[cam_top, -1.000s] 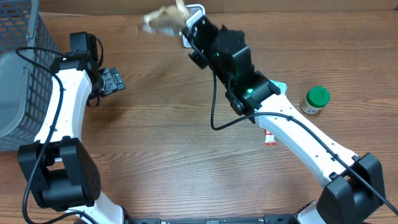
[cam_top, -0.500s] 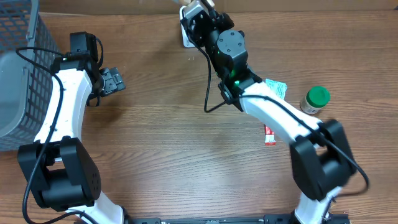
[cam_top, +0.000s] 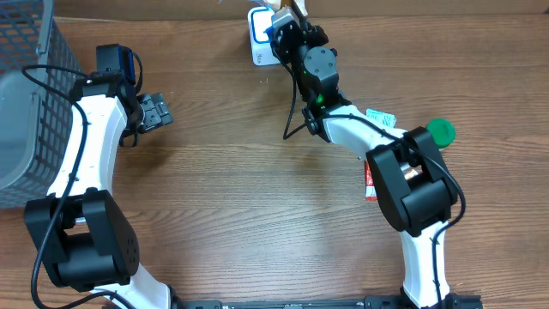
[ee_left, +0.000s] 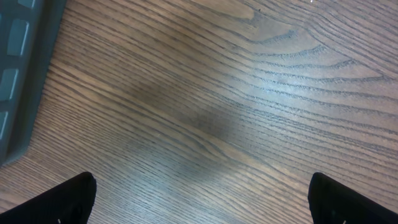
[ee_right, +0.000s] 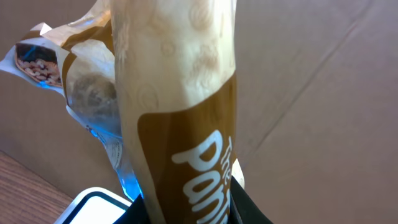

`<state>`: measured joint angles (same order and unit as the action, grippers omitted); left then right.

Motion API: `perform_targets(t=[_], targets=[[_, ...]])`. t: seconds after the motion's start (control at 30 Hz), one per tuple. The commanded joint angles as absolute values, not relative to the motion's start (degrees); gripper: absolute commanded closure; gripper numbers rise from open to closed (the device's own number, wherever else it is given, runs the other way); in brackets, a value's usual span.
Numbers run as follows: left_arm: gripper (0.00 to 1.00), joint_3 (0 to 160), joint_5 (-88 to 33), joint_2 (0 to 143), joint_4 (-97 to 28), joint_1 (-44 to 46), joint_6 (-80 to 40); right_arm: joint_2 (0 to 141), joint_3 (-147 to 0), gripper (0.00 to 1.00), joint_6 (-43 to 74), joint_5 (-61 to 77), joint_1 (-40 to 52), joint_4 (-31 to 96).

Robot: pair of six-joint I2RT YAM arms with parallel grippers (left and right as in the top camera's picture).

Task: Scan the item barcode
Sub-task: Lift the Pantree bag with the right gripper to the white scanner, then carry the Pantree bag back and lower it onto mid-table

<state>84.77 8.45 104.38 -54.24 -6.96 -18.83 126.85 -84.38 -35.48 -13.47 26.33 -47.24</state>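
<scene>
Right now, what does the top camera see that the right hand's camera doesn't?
Only overhead: the grey basket, the open left gripper, the green-lidded jar and a red packet. Only the right wrist: the brown snack bag up close, with big white letters on it. Both: the white device below the bag, and the wooden table.

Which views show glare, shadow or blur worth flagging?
Overhead: evenly lit and sharp across the table, with only faint shadows. Left wrist: a soft dark patch on the wood mid-frame, pale glare toward the upper right. Right wrist: the snack packet crowds the frame at close range, with a blue glow low on its left side.
</scene>
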Motion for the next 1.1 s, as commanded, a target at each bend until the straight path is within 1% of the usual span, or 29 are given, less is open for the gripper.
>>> perform_targets(t=[0.0,0.23,0.4,0.53,0.7,0.87,0.93,1.07], targets=[[0.00,84.66,8.99,104.49,-54.13,-7.11,-17.54,130.21,-90.06,0.96,-34.30,-13.30,26.24,-46.44],[0.00,84.66,8.97,104.49,-54.13,-7.11,-17.54,134.54,-93.84,0.96,-34.28,-13.50,26.17,-45.89],[0.00,84.66,8.99,104.49,-54.13,-7.11,-17.54,135.61,-93.84,0.96,-33.63,-13.47,25.96,-41.21],[0.00,84.66,8.99,104.49,-54.13,-7.11,-17.54,135.79,-93.84,0.96,-28.23,-13.41,25.91,-38.35],[0.00,84.66,8.97,104.49,-54.13,-7.11,-17.54,135.79,-93.84,0.96,-27.88,-13.47,26.44,-35.51],[0.00,84.66,8.99,104.49,-54.13,-7.11,-17.54,135.79,-93.84,0.96,-27.77,-13.43,26.70,-28.99],[0.00,84.66,8.99,104.49,-54.13,-7.11,-17.54,135.79,-93.84,0.96,-25.98,-13.43,26.83,-26.57],[0.00,84.66,8.99,104.49,-54.13,-7.11,-17.54,135.76,-93.84,0.96,-25.26,-13.23,27.27,-25.19]])
